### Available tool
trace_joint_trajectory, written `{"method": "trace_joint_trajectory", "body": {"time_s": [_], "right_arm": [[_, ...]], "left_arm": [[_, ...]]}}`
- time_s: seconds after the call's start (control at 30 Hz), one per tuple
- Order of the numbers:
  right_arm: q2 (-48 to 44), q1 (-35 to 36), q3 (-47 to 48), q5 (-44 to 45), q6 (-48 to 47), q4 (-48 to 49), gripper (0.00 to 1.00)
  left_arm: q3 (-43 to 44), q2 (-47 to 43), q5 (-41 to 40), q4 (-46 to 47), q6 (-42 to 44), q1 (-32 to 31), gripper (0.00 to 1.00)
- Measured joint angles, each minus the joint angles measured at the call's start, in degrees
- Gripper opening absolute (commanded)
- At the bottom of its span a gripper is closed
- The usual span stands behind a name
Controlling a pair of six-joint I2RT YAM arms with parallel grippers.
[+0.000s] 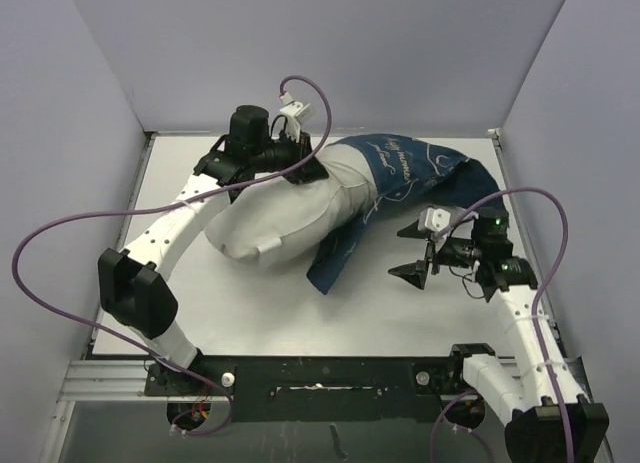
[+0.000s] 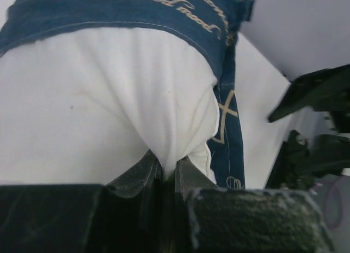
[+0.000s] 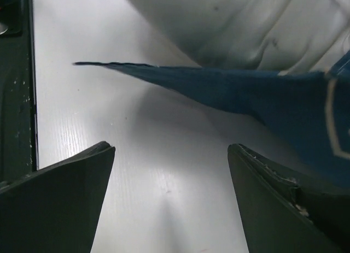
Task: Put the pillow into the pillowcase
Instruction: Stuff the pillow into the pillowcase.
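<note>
The white pillow (image 1: 275,218) is held up over the middle of the table, its far end tucked under the navy pillowcase (image 1: 400,178), which drapes to the right with a point (image 1: 325,273) hanging toward the front. My left gripper (image 1: 300,168) is shut on a pinch of the pillow's (image 2: 109,100) white cloth at its far edge, beside the pillowcase (image 2: 164,12) hem. My right gripper (image 1: 418,271) is open well above the bare table, right of the pillowcase's (image 3: 246,89) lower corner, with nothing between its fingers. The pillow (image 3: 229,23) is beyond that corner.
Grey walls enclose the white table (image 1: 250,313) on three sides. A black rail (image 1: 320,373) with the arm bases runs along the near edge. Purple cables loop off both arms.
</note>
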Motion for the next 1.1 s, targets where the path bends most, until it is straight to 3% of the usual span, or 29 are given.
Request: {"method": "trace_joint_trajectory", "body": {"time_s": [0.17, 0.27, 0.4, 0.5, 0.7, 0.9, 0.93, 0.97, 1.07, 1.1], "right_arm": [[-4.2, 2.67, -9.6, 14.4, 30.21, 17.38, 0.91], [-0.35, 4.72, -9.49, 20.65, 43.12, 24.87, 0.91], [4.79, 5.03, -6.58, 25.7, 54.42, 27.82, 0.9], [6.56, 5.16, -1.95, 28.79, 58.25, 26.67, 0.87], [8.57, 5.4, 4.33, 40.04, 55.82, 22.03, 0.84], [20.87, 4.26, 6.47, 45.13, 53.09, 20.72, 0.77], [22.77, 4.15, 6.91, 45.68, 52.72, 20.04, 0.73], [23.96, 4.0, 7.02, 46.21, 52.28, 19.39, 0.62], [24.57, 3.74, 7.02, 46.45, 50.42, 17.49, 0.08], [24.26, 3.34, 7.02, 45.55, 49.57, 17.7, 0.0]], "left_arm": [[0.85, 2.97, 7.52, 2.08, -10.82, -1.03, 0.0], [0.85, 5.16, 10.45, 3.87, -16.26, -1.55, 0.0], [0.66, 5.99, 11.19, 6.38, -20.48, -1.68, 0.0], [-0.61, 5.99, 11.39, 9.27, -22.49, -1.81, 0.0], [-7.39, 5.99, 12.57, 16.94, -27.43, -2.49, 0.0], [-9.42, 5.99, 14.14, 21.53, -30.56, -2.8, 0.0], [-9.6, 5.99, 14.23, 22.08, -30.8, -2.75, 0.0], [-9.81, 5.99, 14.4, 22.58, -31.04, -2.73, 0.0], [-11.15, 5.99, 15.02, 24.59, -31.85, -2.62, 0.0], [-11.52, 5.99, 15.1, 25.35, -32.06, -2.6, 0.0]]}}
